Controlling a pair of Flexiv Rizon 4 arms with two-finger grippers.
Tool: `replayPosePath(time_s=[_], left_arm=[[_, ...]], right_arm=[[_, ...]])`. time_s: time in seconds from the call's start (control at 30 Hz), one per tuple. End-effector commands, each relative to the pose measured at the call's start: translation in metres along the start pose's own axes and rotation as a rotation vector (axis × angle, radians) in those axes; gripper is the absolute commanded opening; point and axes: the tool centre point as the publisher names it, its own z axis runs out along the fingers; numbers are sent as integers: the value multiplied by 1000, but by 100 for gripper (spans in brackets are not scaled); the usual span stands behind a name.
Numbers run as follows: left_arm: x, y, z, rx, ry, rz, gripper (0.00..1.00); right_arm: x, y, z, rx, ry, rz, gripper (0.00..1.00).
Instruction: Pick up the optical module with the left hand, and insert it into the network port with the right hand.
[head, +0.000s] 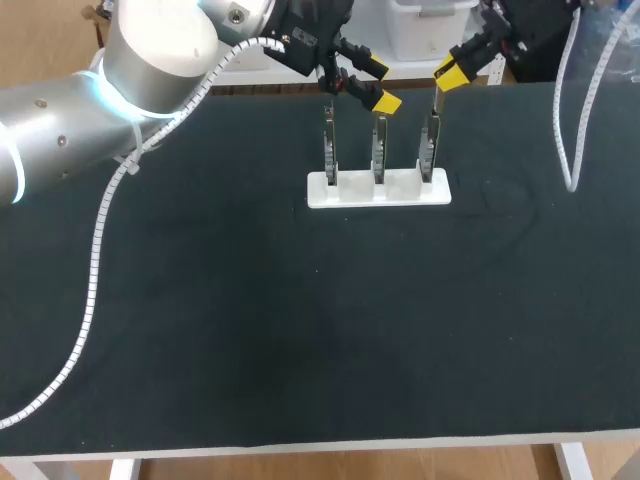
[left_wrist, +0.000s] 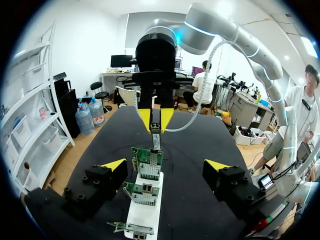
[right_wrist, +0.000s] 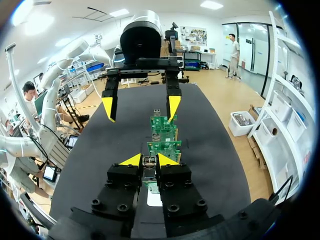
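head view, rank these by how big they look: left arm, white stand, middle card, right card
1. left arm, though it is nearest the camera, which swells it
2. white stand
3. middle card and right card look alike; no ranking between them

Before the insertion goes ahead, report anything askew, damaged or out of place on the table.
Nothing stands out. The three green circuit boards stand upright in the white slotted holder, and the right gripper holds the small silver optical module upright over the end one.
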Motion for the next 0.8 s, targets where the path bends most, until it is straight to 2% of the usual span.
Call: replayPosePath(time_s=[0.03,0.8], left_arm=[[1,-3,-1,-6,0,-1,100],[1,-3,-1,-6,0,-1,100]], right_arm=[[-1,-3,-1,-8,1,1,0],[-1,0,3,-10,-2,9,0]])
